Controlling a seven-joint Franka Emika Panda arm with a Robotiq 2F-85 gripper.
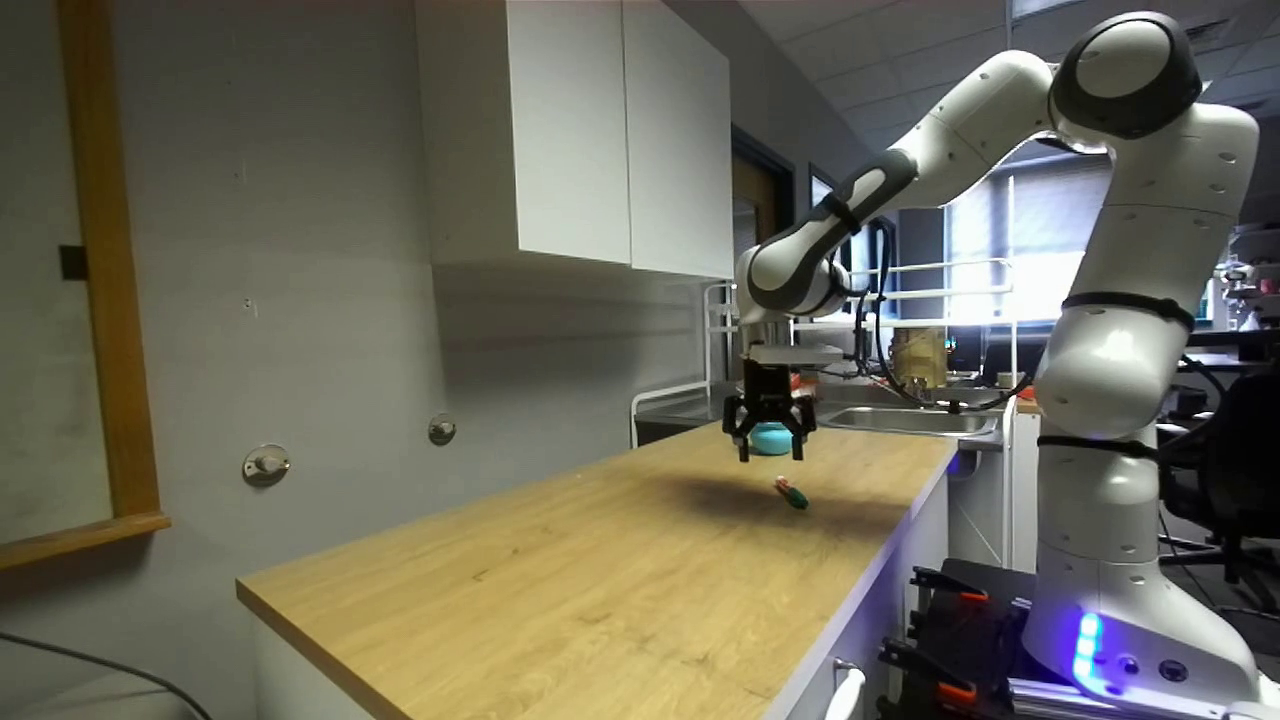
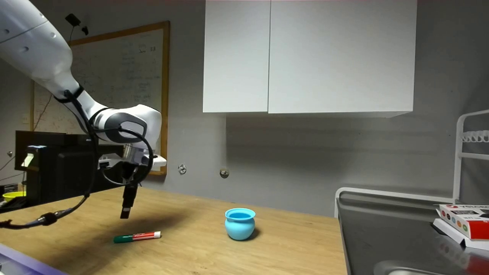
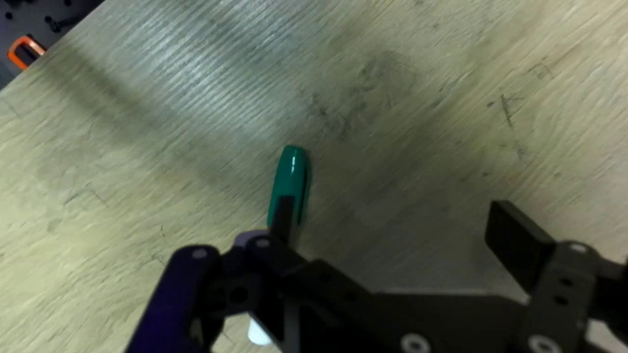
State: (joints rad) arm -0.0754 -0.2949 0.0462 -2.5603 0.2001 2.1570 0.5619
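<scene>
A black gripper (image 1: 770, 452) is hanging above a wooden countertop (image 1: 560, 600), its two fingers (image 3: 520, 245) standing wide apart with nothing between them. A marker (image 2: 137, 237) is lying flat on the wood below, its cap green, its barrel red and white, its far end white; no finger is touching it.

In the wrist view, one finger is hiding the marker's middle, and the green cap is showing toward one side of the gap rather than midway across it. Judging from that, alignment is posing the main risk: with a straight descent from here, a fingertip could be landing on the round barrel and sending it rolling, or the fingers could be meeting beside it and catching nothing. Going too low could be jamming the tips against the wood. A turquoise pot (image 2: 240, 225) is standing upright farther along the countertop, apart from the marker; a wide sideways swing could be tipping it. A black cable (image 2: 49, 219) is drooping loosely beside the arm and might be snagging on something.

The white arm (image 1: 1118, 350) is standing tall beside the counter, bending sharply at a high elbow. Its forearm is sloping down over the wood, and the fingers are pointing straight down.
</scene>
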